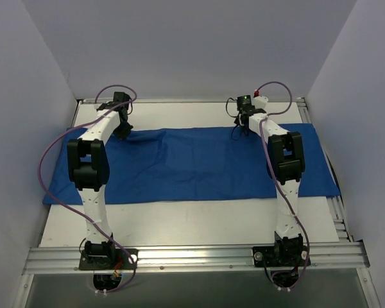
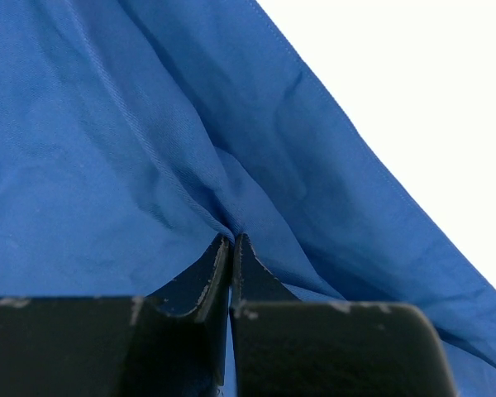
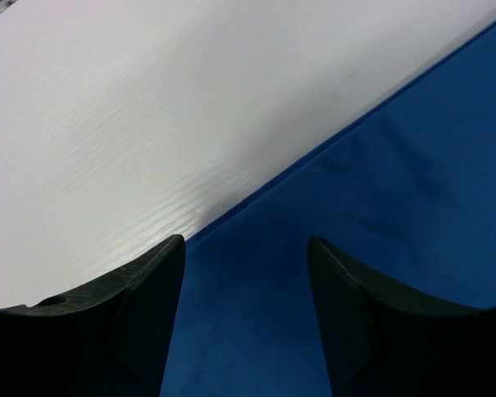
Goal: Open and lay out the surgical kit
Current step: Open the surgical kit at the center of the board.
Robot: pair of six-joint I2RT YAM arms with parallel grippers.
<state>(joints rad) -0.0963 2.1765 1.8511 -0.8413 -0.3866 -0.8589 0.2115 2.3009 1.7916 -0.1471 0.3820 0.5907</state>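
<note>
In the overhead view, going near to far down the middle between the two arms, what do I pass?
Metal rail → bare white table → blue cloth → a narrower strip of table → back wall.

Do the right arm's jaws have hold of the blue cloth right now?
No: the right gripper has its jaws standing apart over the edge of the blue cloth, with no fold pinched between them.

On table point(image 1: 179, 221), cloth wrap point(image 1: 192, 163) spread across width.
</note>
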